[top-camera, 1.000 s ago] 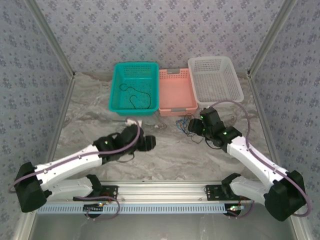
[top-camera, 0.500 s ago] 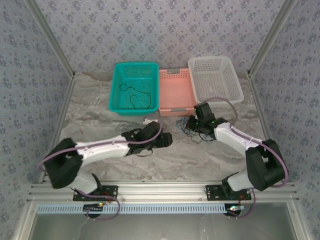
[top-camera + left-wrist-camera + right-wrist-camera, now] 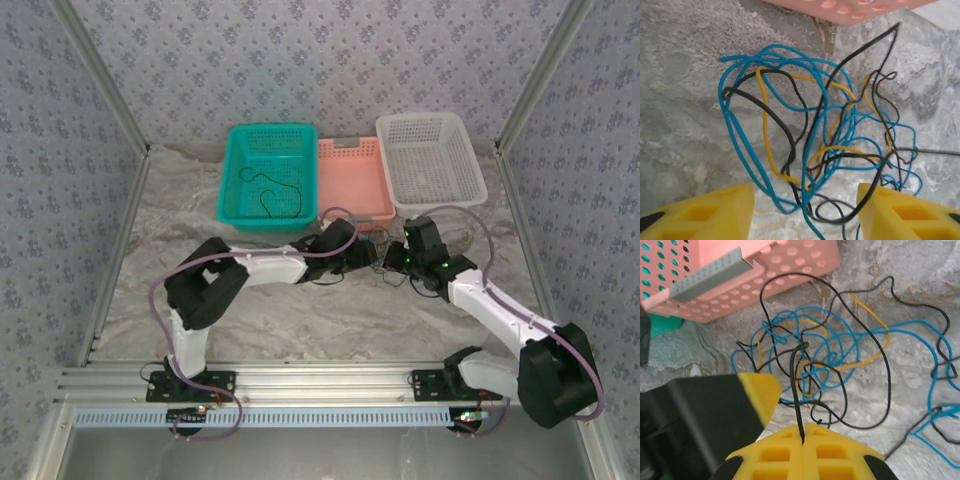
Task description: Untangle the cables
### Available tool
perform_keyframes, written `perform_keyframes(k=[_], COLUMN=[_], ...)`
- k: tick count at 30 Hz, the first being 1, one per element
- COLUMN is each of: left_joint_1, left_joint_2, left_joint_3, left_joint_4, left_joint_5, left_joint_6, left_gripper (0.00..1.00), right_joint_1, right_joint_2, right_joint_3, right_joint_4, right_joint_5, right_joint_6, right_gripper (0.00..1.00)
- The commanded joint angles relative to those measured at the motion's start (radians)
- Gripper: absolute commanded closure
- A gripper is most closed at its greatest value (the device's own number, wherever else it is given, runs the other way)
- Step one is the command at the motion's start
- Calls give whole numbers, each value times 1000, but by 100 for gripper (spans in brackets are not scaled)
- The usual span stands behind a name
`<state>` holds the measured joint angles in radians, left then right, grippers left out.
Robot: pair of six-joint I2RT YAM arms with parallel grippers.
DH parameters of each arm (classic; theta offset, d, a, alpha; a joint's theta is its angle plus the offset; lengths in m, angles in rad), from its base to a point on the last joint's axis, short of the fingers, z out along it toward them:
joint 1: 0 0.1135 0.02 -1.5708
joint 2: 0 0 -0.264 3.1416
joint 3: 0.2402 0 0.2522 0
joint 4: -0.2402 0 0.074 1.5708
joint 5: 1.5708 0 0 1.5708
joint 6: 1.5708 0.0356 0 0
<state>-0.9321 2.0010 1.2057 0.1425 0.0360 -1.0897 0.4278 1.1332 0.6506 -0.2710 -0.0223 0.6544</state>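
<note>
The cables (image 3: 378, 256) lie as a tangle of thin blue, black and yellow wires on the marble table, just in front of the pink basket. My left gripper (image 3: 362, 250) reaches in from the left. In the left wrist view it (image 3: 805, 212) stands open, with loops of the cables (image 3: 810, 135) lying between its yellow fingers (image 3: 705, 210) and no pad touching them. My right gripper (image 3: 393, 262) sits at the tangle's right side. In the right wrist view it (image 3: 803, 432) is shut on a black cable (image 3: 796, 390) that rises from the pile (image 3: 830, 355).
Three baskets line the back: teal (image 3: 232, 180) with a loose black wire (image 3: 275, 195) inside, pink (image 3: 350, 150) and white (image 3: 470, 160). The pink basket's corner (image 3: 780, 275) is close behind the tangle. One left-gripper finger (image 3: 757, 395) is right beside my right gripper.
My left arm has swung right and stretched out from the table's left-centre to the tangle. My right gripper has stayed at the tangle's right side while its arm shifted.
</note>
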Motion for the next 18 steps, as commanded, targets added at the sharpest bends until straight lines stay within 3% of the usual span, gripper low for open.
perform_keyframes(k=[1,5,12,14,18], left_joint_1=[-4,1,2,2,-9], left_joint_2=[22,18,-35,-55,-147], left_joint_3=[1,-28,-78,-99,-172], left_joint_4=[9,55,45,53,-20], left_joint_5=[-39,-44,-66,-66,-165], left_joint_6=[-31,-19,2,5,-5], left_gripper=[54,80,87,97,100], right_joint_1=[-6,-29,-120,-133,-143], right_joint_2=[-72,-180,-291,-294,-324], right_joint_3=[1,27,101,119,147], right_joint_4=[-89,-233,-375,-393,-421], right_joint_5=[43,152,157,153,149], right_joint_6=[-17,-3,-37,-55,-63], right_gripper=[100,100,100,100,100])
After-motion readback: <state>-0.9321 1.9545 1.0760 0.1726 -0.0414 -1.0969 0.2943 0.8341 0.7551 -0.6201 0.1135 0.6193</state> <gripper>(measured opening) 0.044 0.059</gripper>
